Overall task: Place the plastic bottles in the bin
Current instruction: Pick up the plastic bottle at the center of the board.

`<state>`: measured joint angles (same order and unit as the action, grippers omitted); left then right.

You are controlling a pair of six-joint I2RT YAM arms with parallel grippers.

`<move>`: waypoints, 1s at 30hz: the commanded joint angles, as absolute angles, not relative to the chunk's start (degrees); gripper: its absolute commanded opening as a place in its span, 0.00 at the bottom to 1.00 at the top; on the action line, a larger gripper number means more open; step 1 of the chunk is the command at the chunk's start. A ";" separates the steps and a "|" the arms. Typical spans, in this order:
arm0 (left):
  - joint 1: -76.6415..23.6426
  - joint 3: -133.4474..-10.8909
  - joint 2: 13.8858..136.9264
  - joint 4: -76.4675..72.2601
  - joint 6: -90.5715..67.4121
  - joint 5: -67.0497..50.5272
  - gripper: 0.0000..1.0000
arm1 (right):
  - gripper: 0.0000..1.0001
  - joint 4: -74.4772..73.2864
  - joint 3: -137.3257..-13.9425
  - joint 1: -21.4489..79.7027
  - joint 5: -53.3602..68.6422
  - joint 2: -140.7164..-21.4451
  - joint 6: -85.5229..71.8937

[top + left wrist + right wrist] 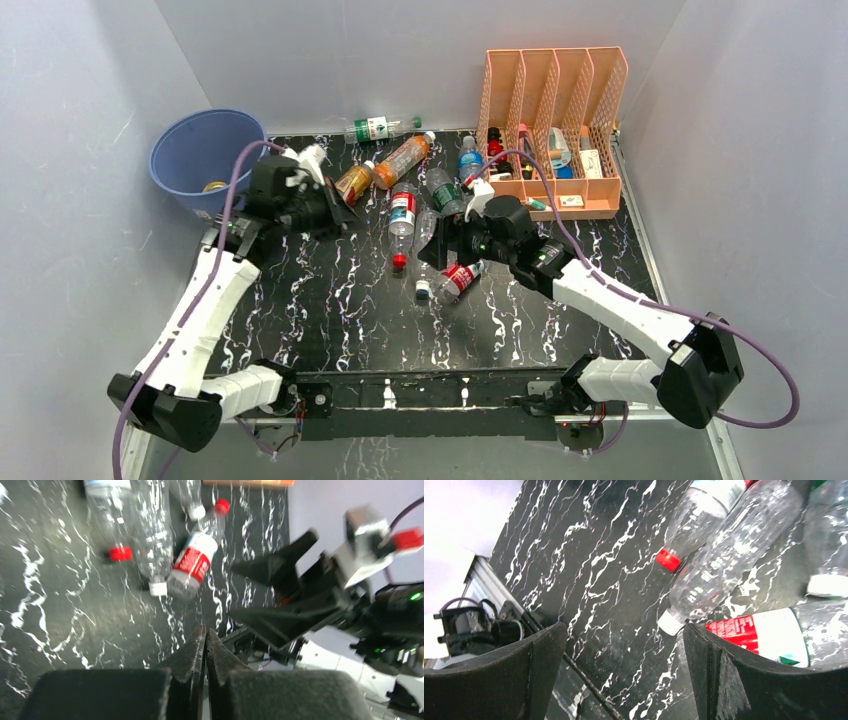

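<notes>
The blue bin [200, 150] stands at the back left with something yellow at its bottom. Several plastic bottles lie in the middle back of the table: an orange one [402, 158], a small orange one [352, 182], a green-label one [380, 128], a red-cap clear one [402, 212] and a red-label one [458, 280]. My left gripper [343, 212] is shut and empty beside the small orange bottle; it also shows in the left wrist view [205, 635]. My right gripper [434, 240] is open and empty above the clear bottles; in the right wrist view [624, 647] the red-label bottle [774, 635] lies by its right finger.
A peach file organizer [552, 120] with small bottles and tubes stands at the back right. Grey walls enclose the table on the left, back and right. The two grippers face each other across the bottle pile; the right gripper [280, 592] shows in the left wrist view.
</notes>
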<state>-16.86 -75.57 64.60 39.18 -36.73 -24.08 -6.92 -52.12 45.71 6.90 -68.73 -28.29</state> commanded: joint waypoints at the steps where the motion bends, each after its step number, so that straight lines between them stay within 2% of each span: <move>1: -25.58 -72.59 63.57 34.70 -40.88 -18.98 0.00 | 0.98 -0.70 -52.45 43.61 9.60 -69.71 -28.03; 2: -29.15 -72.34 64.19 34.25 -41.28 -17.32 0.00 | 0.98 -0.55 -52.49 43.38 9.79 -70.16 -28.03; 3: -31.83 -72.34 64.99 33.99 -41.71 -15.66 0.04 | 0.98 -0.65 -52.69 43.30 9.47 -70.47 -28.03; 4: -34.42 -72.40 65.89 33.60 -42.15 -13.88 0.19 | 0.98 -0.91 -52.74 43.30 8.97 -70.68 -28.03; 5: -37.04 -72.80 66.75 33.26 -42.38 -12.38 0.30 | 0.98 -1.08 -52.77 43.24 8.47 -70.90 -28.03; 8: -43.13 -73.96 69.08 32.67 -43.28 -7.91 0.47 | 0.98 -1.14 -52.53 42.85 8.02 -71.26 -28.03; 10: -46.03 -74.88 70.40 32.59 -43.45 -5.65 0.52 | 0.98 -1.06 -52.05 42.49 8.04 -71.22 -28.03; 12: -47.56 -75.10 71.48 32.39 -43.80 -3.92 0.52 | 0.98 -0.81 -51.37 42.07 8.23 -70.96 -28.03; 16: -48.72 -73.96 73.52 29.55 -44.42 -2.95 0.41 | 0.98 0.63 -50.23 41.57 9.80 -70.28 -28.03; 23: -49.78 -74.16 81.18 21.97 -44.90 0.27 0.30 | 0.98 6.58 -48.60 43.56 18.80 -70.77 -28.03; 27: -51.58 -75.59 85.89 20.55 -44.96 2.11 0.27 | 0.98 4.33 -49.20 47.05 17.67 -69.44 -28.03; 30: -52.28 -75.80 85.12 21.59 -44.91 3.59 0.27 | 0.98 -0.31 -48.65 46.98 13.00 -66.88 -28.03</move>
<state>-50.52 -73.47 83.37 30.09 -44.07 -0.36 -4.40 -46.94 41.45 6.42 -71.66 -26.59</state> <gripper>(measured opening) 0.267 0.980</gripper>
